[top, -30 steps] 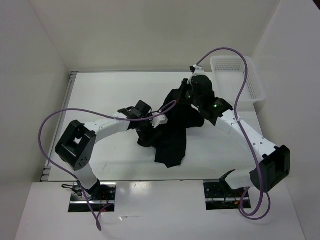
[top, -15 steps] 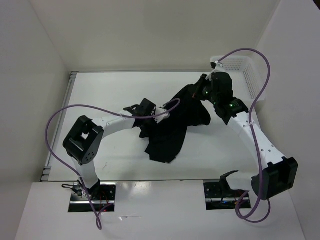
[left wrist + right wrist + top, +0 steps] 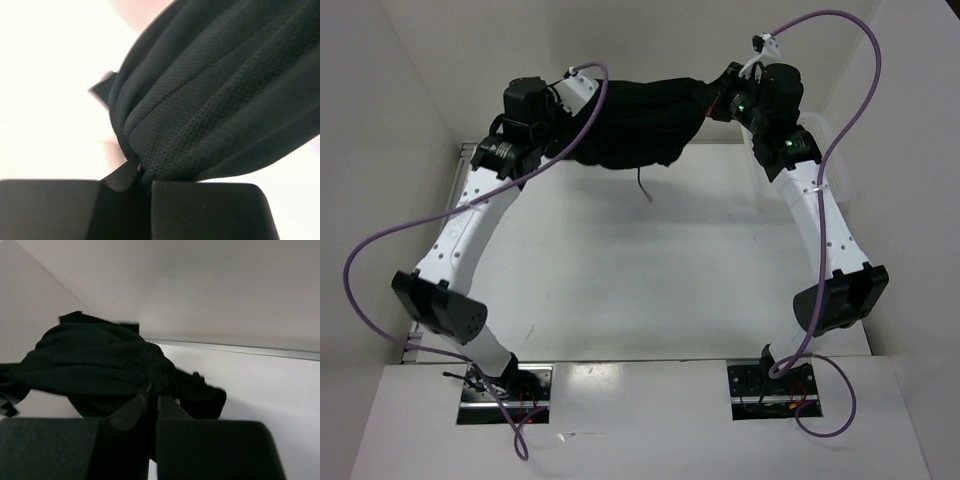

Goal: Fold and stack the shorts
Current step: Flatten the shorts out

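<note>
The black shorts [image 3: 640, 120] hang in the air, stretched sideways high over the far part of the table. My left gripper [image 3: 563, 100] is shut on their left end, and my right gripper [image 3: 720, 95] is shut on their right end. A thin cord [image 3: 643, 187] dangles below the cloth. In the left wrist view the mesh fabric of the shorts [image 3: 210, 100] bunches out of the shut left gripper [image 3: 142, 175]. In the right wrist view the shorts [image 3: 100, 365] bulge from the shut right gripper [image 3: 154, 392].
The white table [image 3: 640, 270] lies below the raised cloth, with white walls on three sides. My right arm [image 3: 820, 210] hides the back right corner. Purple cables [image 3: 380, 240] loop beside both arms.
Both arms have risen and spread apart, lifting the shorts off the table into a stretched span. The left gripper closed on the cloth before the lift.
</note>
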